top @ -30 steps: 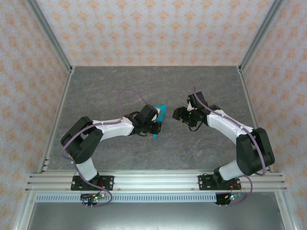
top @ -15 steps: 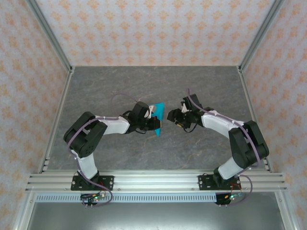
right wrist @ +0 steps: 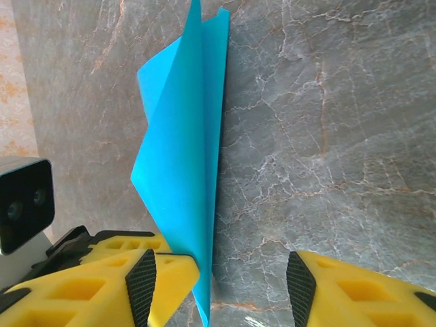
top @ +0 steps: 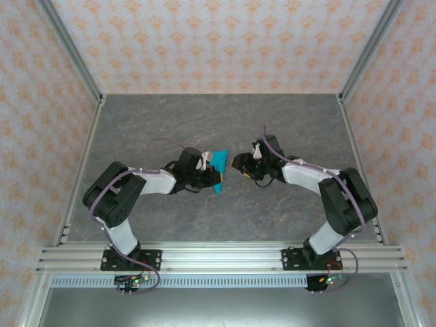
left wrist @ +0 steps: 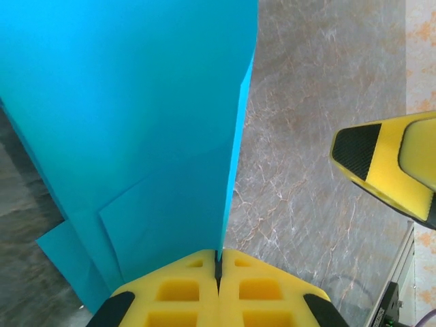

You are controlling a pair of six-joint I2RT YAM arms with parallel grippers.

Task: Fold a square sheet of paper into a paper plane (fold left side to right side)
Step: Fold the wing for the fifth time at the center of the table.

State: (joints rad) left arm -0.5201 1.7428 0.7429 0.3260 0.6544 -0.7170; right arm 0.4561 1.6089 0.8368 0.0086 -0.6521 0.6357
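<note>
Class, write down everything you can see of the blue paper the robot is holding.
The paper is thin, bright cyan-blue and plain. It is folded into a narrow pointed wedge with layered flaps and sharp creases. It is held on edge, apparently off the grey table. The left gripper is shut on its folded edge. The right gripper is open to the right of the paper, with a clear gap between them.

We take this for a robotics lab test cell, not a home, despite the wallpaper. A left arm point(top: 119, 197) and a right arm point(top: 347, 204) are bolted to an aluminium rail point(top: 218, 257) at the near edge of a grey stone-look counter point(top: 225, 116). Bare aluminium posts point(top: 68, 48) frame flat panels of orange-patterned wallpaper point(top: 218, 41) — a staged enclosure.
</note>
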